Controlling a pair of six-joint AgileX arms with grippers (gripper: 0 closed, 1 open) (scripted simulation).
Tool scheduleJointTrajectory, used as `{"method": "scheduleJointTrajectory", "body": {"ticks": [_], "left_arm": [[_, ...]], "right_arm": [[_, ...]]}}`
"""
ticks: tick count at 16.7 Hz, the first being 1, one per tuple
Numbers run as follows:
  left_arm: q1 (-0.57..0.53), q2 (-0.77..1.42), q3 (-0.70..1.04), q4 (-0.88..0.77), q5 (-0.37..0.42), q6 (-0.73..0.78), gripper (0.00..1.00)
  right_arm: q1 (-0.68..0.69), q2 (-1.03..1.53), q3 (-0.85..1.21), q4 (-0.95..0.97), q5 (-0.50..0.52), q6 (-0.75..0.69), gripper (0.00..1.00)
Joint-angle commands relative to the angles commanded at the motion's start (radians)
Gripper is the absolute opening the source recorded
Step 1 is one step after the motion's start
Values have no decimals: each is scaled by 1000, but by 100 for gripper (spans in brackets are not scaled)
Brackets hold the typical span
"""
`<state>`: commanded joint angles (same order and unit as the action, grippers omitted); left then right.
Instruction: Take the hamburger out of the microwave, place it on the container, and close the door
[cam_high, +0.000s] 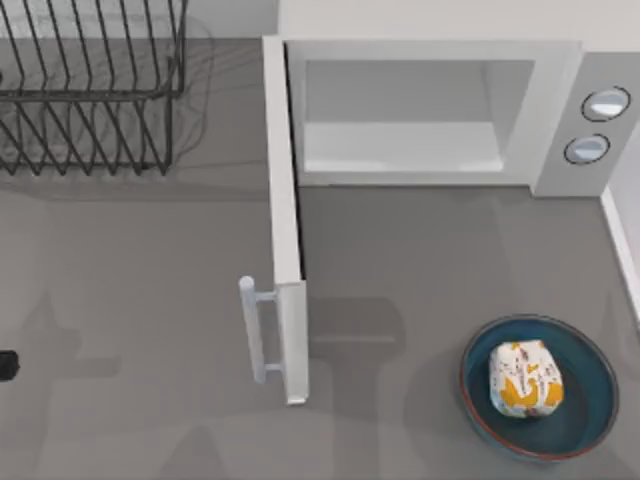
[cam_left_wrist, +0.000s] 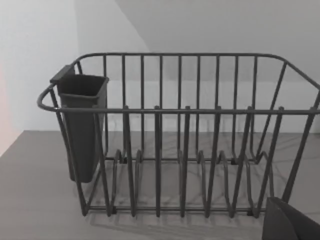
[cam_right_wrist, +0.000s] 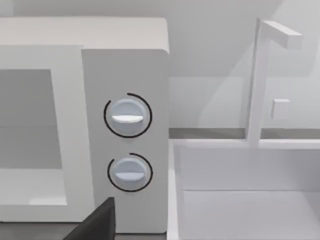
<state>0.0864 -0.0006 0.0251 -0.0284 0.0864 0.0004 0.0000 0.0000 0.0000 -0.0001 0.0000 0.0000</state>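
Note:
The hamburger (cam_high: 525, 378), a white-wrapped lump with orange patches, lies inside the blue container (cam_high: 592, 400) at the table's front right. The white microwave (cam_high: 560, 110) stands at the back with its pale cavity bare. Its door (cam_high: 285, 200) swings out towards the front, with the bar handle (cam_high: 255, 330) on its left face. The right wrist view faces the microwave (cam_right_wrist: 125, 70) and its two knobs, with a dark part of my right gripper (cam_right_wrist: 97, 222) at the picture's edge. A dark part of my left gripper (cam_left_wrist: 292, 225) shows before the dish rack. My left arm (cam_high: 5, 365) sits at the table's left edge.
A black wire dish rack (cam_high: 90, 90) stands at the back left, with a dark cutlery cup (cam_left_wrist: 82, 125) hung on one end. A white basin (cam_right_wrist: 240, 200) with a thin upright post adjoins the microwave's right side.

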Motion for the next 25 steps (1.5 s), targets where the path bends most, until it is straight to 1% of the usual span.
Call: {"method": "scheduleJointTrajectory", "body": {"ticks": [2, 4, 5, 8, 10, 12, 13, 18, 20, 22, 25], "left_arm": [[7, 3, 5, 1, 6, 0, 0], [44, -6, 8, -11, 44, -1, 0], [79, -12, 11, -20, 79, -1, 0], [228, -37, 20, -54, 227, -1, 0], [314, -52, 24, -73, 313, -2, 0], [364, -63, 27, -86, 364, -2, 0], [374, -65, 28, -89, 374, -2, 0], [370, -60, 27, -88, 370, -1, 0], [337, -27, 60, -102, 338, 0, 0], [261, 49, 136, -131, 267, -4, 0], [71, 243, 310, -200, 114, -31, 0]], "right_arm": [[0, 0, 0, 0, 0, 0, 100], [0, 0, 0, 0, 0, 0, 100], [0, 0, 0, 0, 0, 0, 100], [0, 0, 0, 0, 0, 0, 100], [0, 0, 0, 0, 0, 0, 100], [0, 0, 0, 0, 0, 0, 100], [0, 0, 0, 0, 0, 0, 100], [0, 0, 0, 0, 0, 0, 100], [0, 0, 0, 0, 0, 0, 100], [0, 0, 0, 0, 0, 0, 100], [0, 0, 0, 0, 0, 0, 100]]}}
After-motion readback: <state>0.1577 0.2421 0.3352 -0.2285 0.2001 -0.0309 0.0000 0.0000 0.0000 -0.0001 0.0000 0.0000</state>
